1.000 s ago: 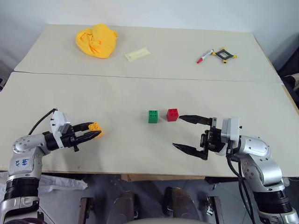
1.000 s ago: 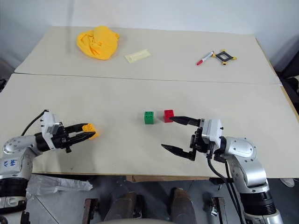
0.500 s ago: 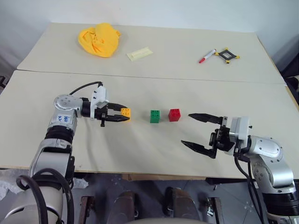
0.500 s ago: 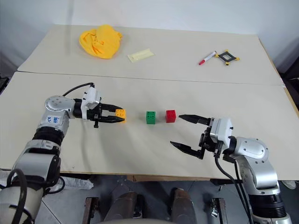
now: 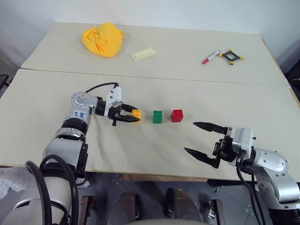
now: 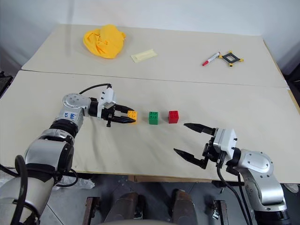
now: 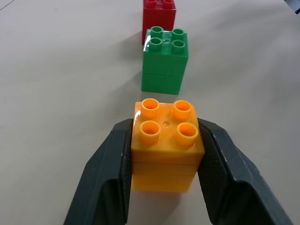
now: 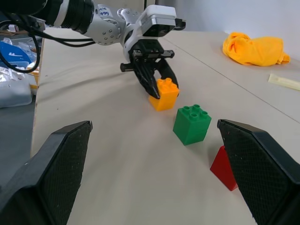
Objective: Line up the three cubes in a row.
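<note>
Orange cube sits on table betw. left gripper fingers, which flank its smooth side walls; green cube and red cube lie in line just beyond the tips. Cubes look light, rigid, slick plastic: grip flat opposite sides, not studs. Right gripper fingers spread wide, empty, cubes well apart from them.

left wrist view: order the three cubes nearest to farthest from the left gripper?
1. orange-yellow cube: between the fingers of the left gripper.
2. green cube: just beyond it, a gap apart.
3. red cube: farthest, behind the green one, in the same line.
</note>
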Controlling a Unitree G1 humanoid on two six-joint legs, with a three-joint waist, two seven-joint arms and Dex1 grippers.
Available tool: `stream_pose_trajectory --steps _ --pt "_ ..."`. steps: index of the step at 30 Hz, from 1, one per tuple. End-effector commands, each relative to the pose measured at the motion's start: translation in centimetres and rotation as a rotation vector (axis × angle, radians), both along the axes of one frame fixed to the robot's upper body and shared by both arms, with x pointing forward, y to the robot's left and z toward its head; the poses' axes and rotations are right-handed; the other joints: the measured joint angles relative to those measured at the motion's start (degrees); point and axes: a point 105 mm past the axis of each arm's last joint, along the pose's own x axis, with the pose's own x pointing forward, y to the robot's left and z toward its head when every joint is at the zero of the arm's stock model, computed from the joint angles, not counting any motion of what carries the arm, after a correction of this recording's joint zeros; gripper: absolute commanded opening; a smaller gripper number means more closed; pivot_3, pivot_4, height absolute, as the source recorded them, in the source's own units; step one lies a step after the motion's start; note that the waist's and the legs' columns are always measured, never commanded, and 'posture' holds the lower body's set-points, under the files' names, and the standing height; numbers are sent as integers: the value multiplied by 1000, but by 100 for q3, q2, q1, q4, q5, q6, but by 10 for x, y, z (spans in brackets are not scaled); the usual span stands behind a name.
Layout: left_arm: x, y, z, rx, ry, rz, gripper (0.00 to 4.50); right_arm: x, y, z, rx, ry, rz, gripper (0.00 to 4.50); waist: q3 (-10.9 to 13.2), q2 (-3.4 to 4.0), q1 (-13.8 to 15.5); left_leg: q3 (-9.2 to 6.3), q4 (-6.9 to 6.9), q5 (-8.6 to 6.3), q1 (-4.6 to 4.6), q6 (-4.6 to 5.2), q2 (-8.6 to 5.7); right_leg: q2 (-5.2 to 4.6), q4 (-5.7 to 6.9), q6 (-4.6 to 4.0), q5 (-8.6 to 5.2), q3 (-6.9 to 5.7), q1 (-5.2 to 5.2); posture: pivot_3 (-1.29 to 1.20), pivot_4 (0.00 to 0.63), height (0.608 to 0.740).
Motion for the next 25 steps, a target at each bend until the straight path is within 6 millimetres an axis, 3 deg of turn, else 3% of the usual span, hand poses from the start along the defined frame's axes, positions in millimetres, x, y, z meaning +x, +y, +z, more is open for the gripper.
stream_pose_trajectory --steps 1,6,7,9,12,18,22,25 --pt "0 11 6 -11 8 17 2850 -2 -6 13 -1 -60 -24 4500 0 0 0 0 0 0 0 0 0 0 0 0 0 0 0 0 150 740" --pt "-10 39 24 -104 23 8 4368 1 -15 10 4 -51 -48 4500 0 0 -46 0 -1 0 -1 0 2 1 0 0 0 -2 -1 0 150 740" --pt "-12 46 28 -135 21 16 4438 2 -18 11 5 -51 -51 4500 0 0 -62 -1 -1 0 0 0 4 1 0 0 0 -2 -2 0 150 740" --pt "-15 58 35 -189 13 44 4438 3 -22 11 8 -49 -56 4500 0 0 -101 -4 -1 0 0 0 26 1 2 0 0 -1 -1 0 150 740" --pt "-28 96 42 -283 -41 175 4438 1 -38 18 13 -31 -64 4500 0 1 -139 -7 -1 0 1 1 26 -6 4 0 0 -1 -1 0 150 740" --pt "-70 148 27 -212 -113 379 4438 1 -60 29 -66 -65 -40 4500 1 0 -180 -12 -8 0 9 1 25 -13 4 0 0 5 3 0 150 740" --pt "-87 166 19 -169 -120 478 4438 -1 -66 33 -112 -37 -2 4500 1 1 -101 -16 -2 0 11 2 26 -18 2 0 0 6 9 0 150 740" --pt "-84 170 15 -132 -169 536 4438 6 -69 31 -117 -35 -6 4500 1 1 -56 -23 -2 0 16 3 22 -23 -1 0 0 5 18 0 150 740"
